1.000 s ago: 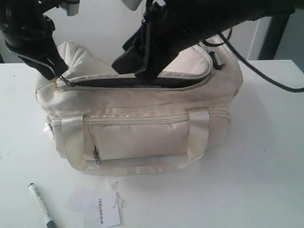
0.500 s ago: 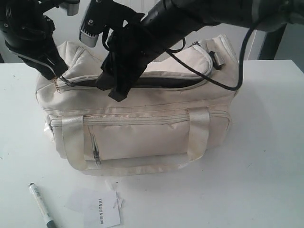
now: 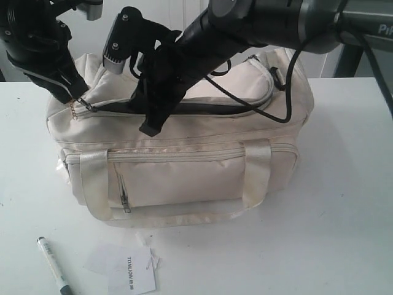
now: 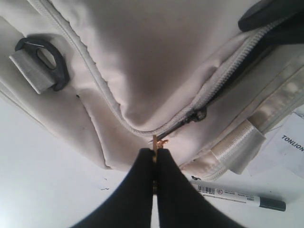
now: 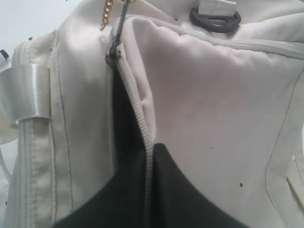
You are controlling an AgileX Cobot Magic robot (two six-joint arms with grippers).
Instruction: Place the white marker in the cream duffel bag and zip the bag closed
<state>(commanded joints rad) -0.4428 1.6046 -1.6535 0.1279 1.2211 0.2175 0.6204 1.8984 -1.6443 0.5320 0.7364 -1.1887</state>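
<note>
The cream duffel bag (image 3: pixel 184 178) stands mid-table, its curved top zipper open over dark lining (image 3: pixel 202 109). The white marker (image 3: pixel 53 271) lies on the table in front of the bag's left end, outside it, and shows beside the bag as the marker (image 4: pixel 237 197) in the left wrist view. My left gripper (image 3: pixel 77 99) is shut on the gold zipper pull (image 4: pixel 155 142) at the bag's left end. My right gripper (image 3: pixel 149 128) reaches across to the left half of the opening. In the right wrist view this gripper (image 5: pixel 148 151) is shut on the flap's zipper edge (image 5: pixel 137 109).
A white paper tag (image 3: pixel 130 270) with printed text lies right of the marker. Dark strap clips (image 3: pixel 281 75) sit at the bag's ends. Shiny cream handles (image 3: pixel 256 175) hang over the front zip pocket (image 3: pixel 178 181). The table's (image 3: pixel 344 203) bare white top lies right of the bag.
The right gripper moved left along the top opening and shut on the zipper edge. The left gripper, the marker and the tag stayed where they were.
</note>
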